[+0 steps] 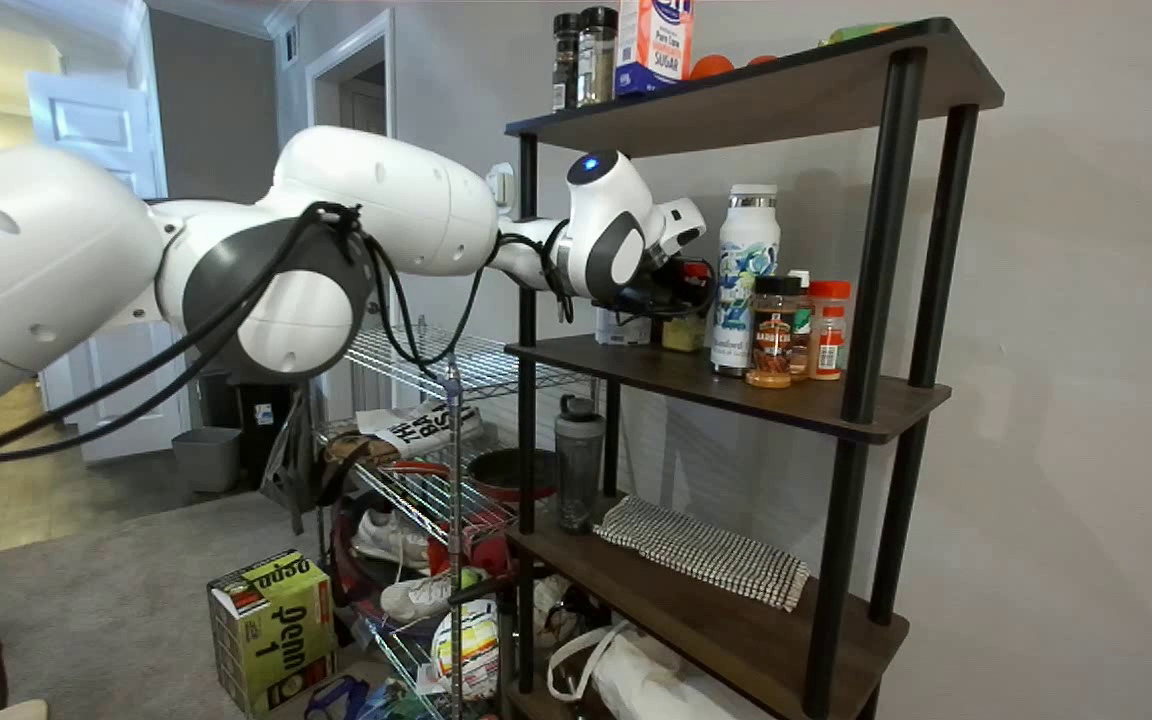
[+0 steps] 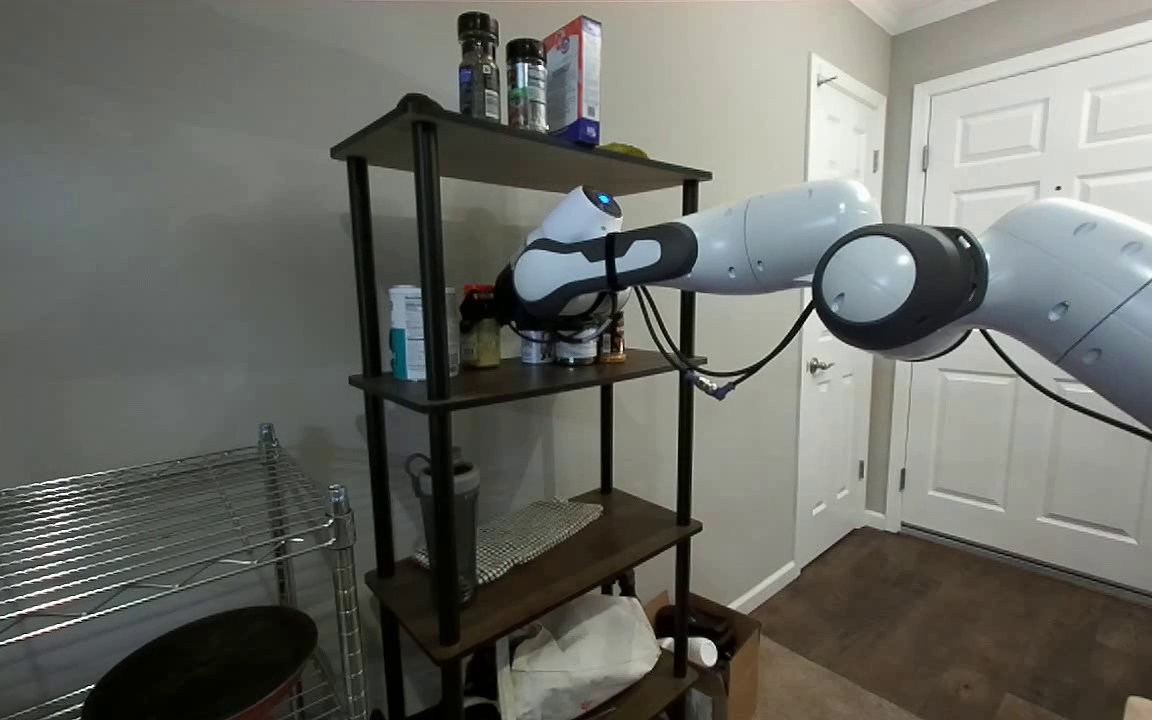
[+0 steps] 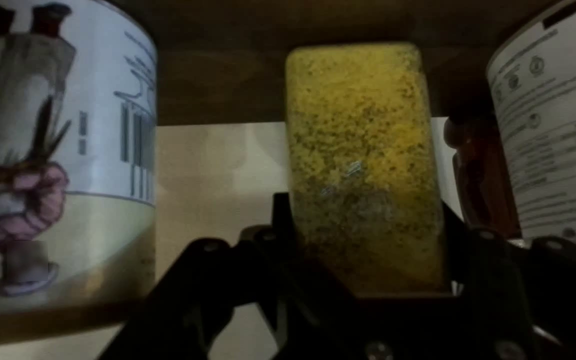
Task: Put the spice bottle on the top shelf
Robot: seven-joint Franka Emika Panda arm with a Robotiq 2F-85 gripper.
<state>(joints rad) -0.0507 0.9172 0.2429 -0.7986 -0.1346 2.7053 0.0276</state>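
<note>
Pinches the spice bottle (image 3: 363, 135) by both sides between the fingers (image 3: 282, 212) of the gripper (image 3: 366, 220). Shows yellow, dark-flecked contents in the wrist view, flanked by a can (image 3: 100, 135) with a barcode and a drawing of a hand, and by a white container (image 3: 560, 150) with print too blurred to read. Stands upright, in both exterior views, on the board (image 1: 641, 363) next below the top shelf (image 1: 786, 110). In an exterior view, can read "Pure Cane SUGAR" on a box (image 1: 652, 45) up on the top shelf, beside black-capped jars (image 1: 597, 55) with labels too small to tell. Can also read "penn 1" on a carton (image 1: 281, 640) near the wire rack (image 1: 455, 450), and capitals starting "THE BA" on a bag (image 1: 431, 430). Cannot make out the lettering on the tall white bottle (image 1: 748, 260).
</note>
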